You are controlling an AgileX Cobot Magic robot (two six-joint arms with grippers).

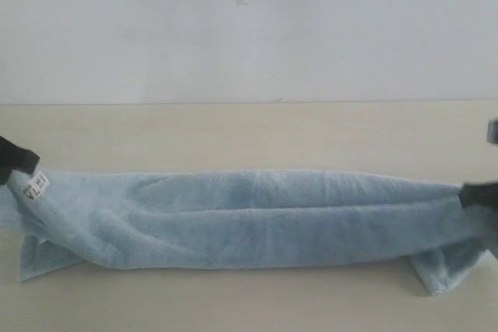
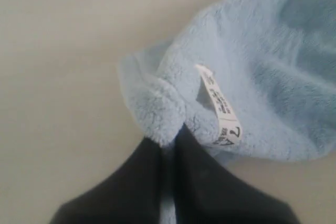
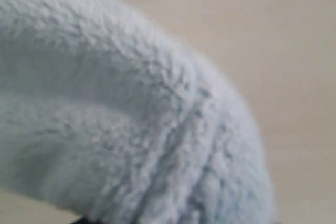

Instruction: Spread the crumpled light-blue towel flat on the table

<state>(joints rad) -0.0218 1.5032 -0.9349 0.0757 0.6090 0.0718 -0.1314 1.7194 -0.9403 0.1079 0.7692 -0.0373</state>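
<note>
While left tool [image 2: 168, 136] and right tool [image 1: 469, 194] clench its ends, the towel [image 1: 249, 219] lies stretched, creased.

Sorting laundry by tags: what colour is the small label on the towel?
The label is white with dark print; the left wrist view shows it best.

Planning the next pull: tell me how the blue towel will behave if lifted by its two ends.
Likely floppy: the towel lies in long soft folds between the left pincer and right pincer, so its middle would probably sag. Its fluffy pile looks grippy, unlikely to slip from a pinch. It should drag rather than slide freely on the table.
</note>
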